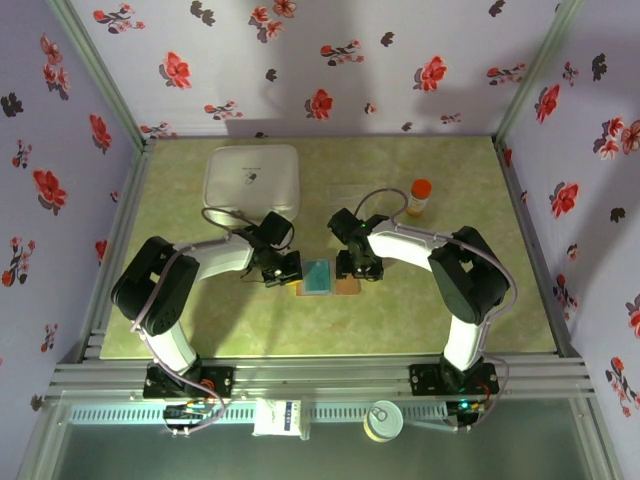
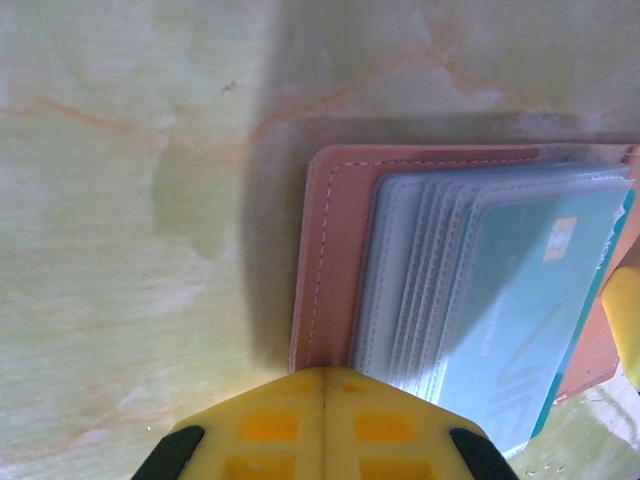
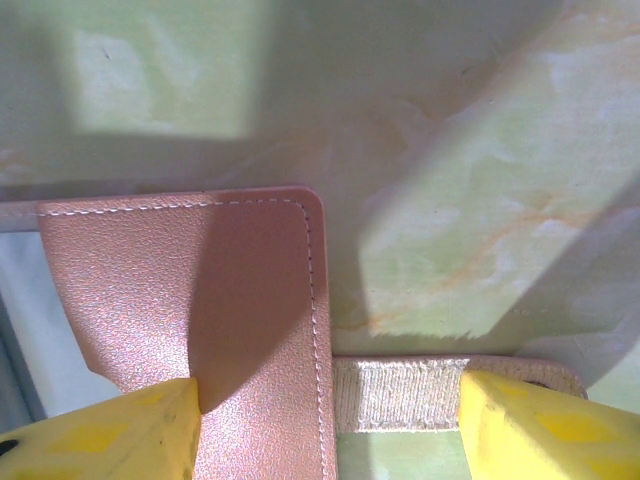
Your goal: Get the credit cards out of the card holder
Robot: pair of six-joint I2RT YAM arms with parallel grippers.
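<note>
The card holder point(image 1: 318, 277) lies open on the counter point(image 1: 430, 310), its teal credit cards point(image 2: 530, 300) not yet out, with the left fingers point(image 2: 270, 425) closed together at its edge and the right fingers point(image 3: 110, 435) spread wide astride the leather flap, so pinching the holder looks next.

Lavender paper sprigged with red and dark flowers covers the back wall point(image 1: 330, 60) and both side walls, left point(image 1: 50, 150) and right point(image 1: 590, 150). Slim aluminium posts point(image 1: 95, 70) run up the corners. The table point(image 1: 429, 315) has a pale green marbled top, and bright patches and soft shadows lie across it. A ribbed metal rail point(image 1: 330, 375) edges its near side. Below that is perhaps a grey floor point(image 1: 560, 455).
</note>
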